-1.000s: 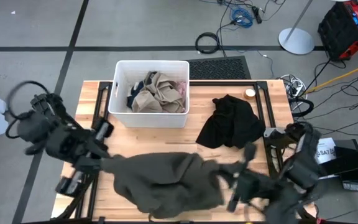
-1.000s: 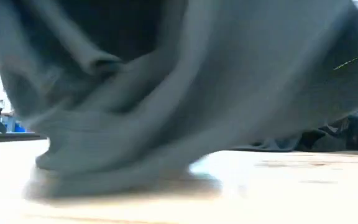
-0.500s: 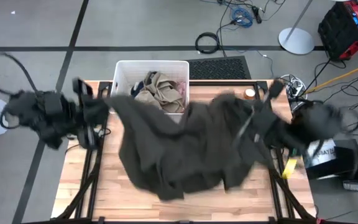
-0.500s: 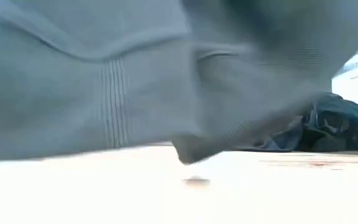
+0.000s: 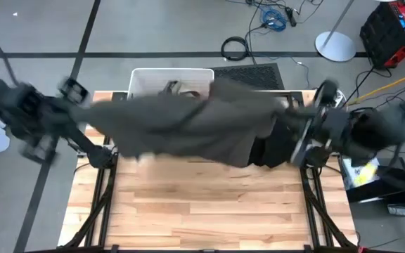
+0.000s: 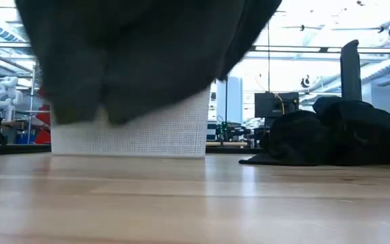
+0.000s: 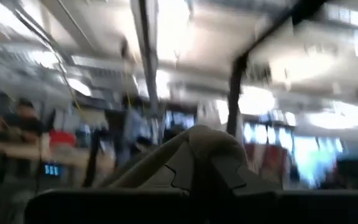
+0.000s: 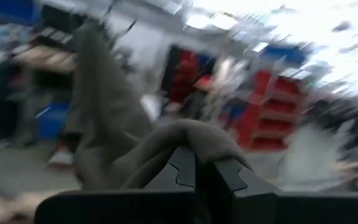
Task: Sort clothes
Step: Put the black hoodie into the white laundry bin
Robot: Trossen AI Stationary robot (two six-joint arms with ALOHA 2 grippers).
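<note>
Both grippers are clamped shut on the dark olive green garment (image 5: 188, 126): the left gripper (image 7: 194, 177) pinches a fold at the garment's left end, out past the table's left edge; the right gripper (image 8: 197, 177) pinches the other end, near the far right corner; between them the cloth hangs stretched in the air across the far half of the table (image 5: 209, 211), its middle clear of the white bin (image 5: 167, 74), which it mostly hides from above.

Sorting looks partly done, as a judgement: a tan khaki piece (image 5: 174, 88) peeks out of the bin at its far edge; whether other garments lie under it I cannot tell; the olive one is lifted but not yet dropped in; the black garment (image 6: 337, 139) lies heaped on the table to the right of the bin, untouched, partly under the hanging cloth.

Near half of the table is bare wood; the wide spread of cloth may overhang the bin's rim.
</note>
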